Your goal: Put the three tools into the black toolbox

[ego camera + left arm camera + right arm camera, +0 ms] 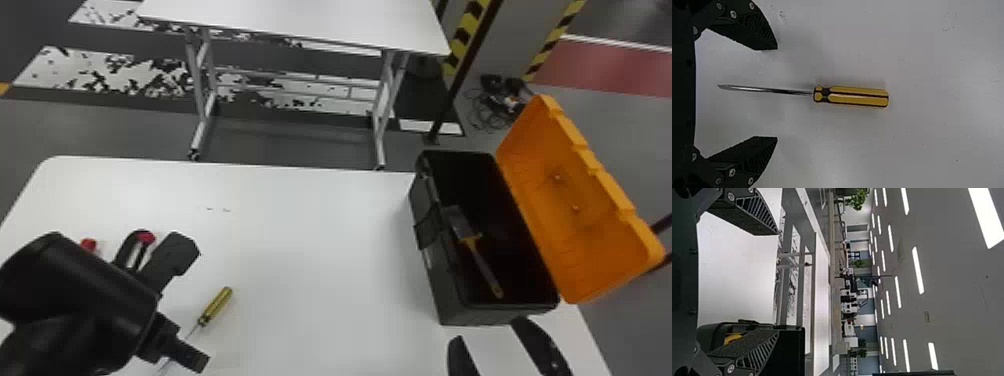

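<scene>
One tool (483,265) is boxed; left gripper (777,93) and right gripper (778,282) stand wide, empty. Next we should grasp the lower-left screwdriver (216,306).

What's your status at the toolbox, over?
Left gripper open above yellow screwdriver. Right gripper open, empty, near black toolbox. Yellow-handled tool inside; orange lid open, nothing blocking the opening.
</scene>
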